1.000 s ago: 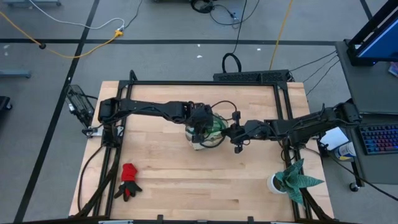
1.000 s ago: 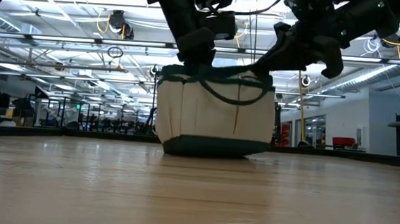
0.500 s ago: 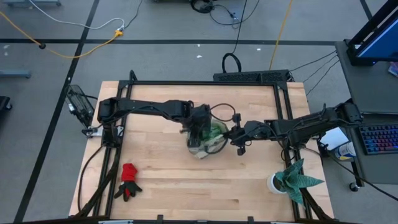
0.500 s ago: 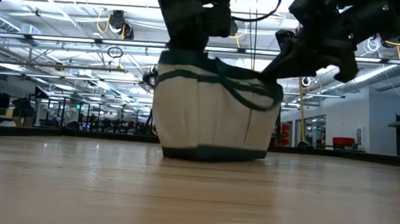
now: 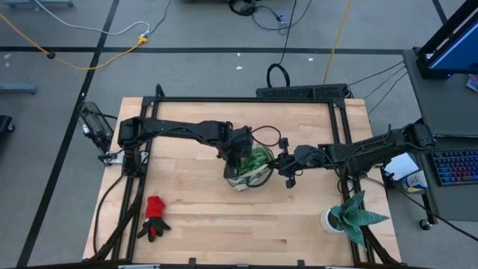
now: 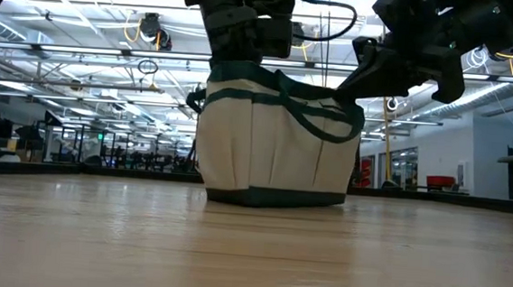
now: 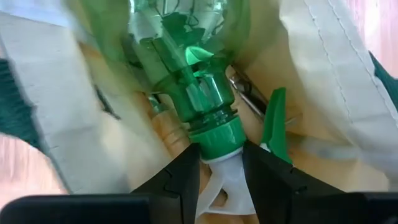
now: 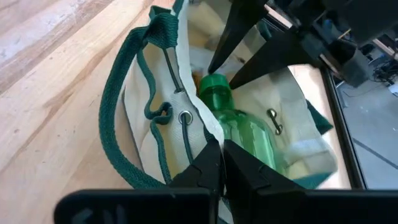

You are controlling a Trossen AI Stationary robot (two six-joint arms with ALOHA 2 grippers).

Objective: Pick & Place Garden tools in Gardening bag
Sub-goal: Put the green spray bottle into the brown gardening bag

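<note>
The gardening bag [image 5: 251, 167], cream with green trim, stands on its bottom [image 6: 271, 197] at the table's middle. My left gripper [image 7: 221, 153] hangs over its mouth, pointing steeply down, shut on the green spray bottle [image 7: 186, 68], whose body reaches down into the bag. My right gripper [image 8: 219, 147] comes from the table's right and is shut on the bag's rim. A metal tool [image 7: 249, 99] lies inside the bag beside the bottle. A red glove [image 5: 154, 217] lies flat near the front left. My left gripper pinches the bottle's white spray head [image 7: 219, 182], just behind the green collar, between its two fingers. The fingers come from above, slanting down. The bottle hangs head up, its body inside the bag. My right gripper pinches the bag's cream rim [image 8: 208, 132] beside a metal eyelet, on the side toward the table's right. The fingers slant down from the right. One layer or several, I cannot tell. That rim [image 6: 346, 94] is drawn up while the bag's bottom stays on the table.
A spiky green plant in a white pot [image 5: 345, 217] stands at the front right corner. A black frame [image 5: 246, 99] runs along the table's far side. Bare wood lies in front of the bag.
My left gripper has tipped and turned over the bag's mouth with the bottle. The bag now stands taller, its left rim higher than before and its base slid slightly toward the table's front. My right gripper has kept its hold.
</note>
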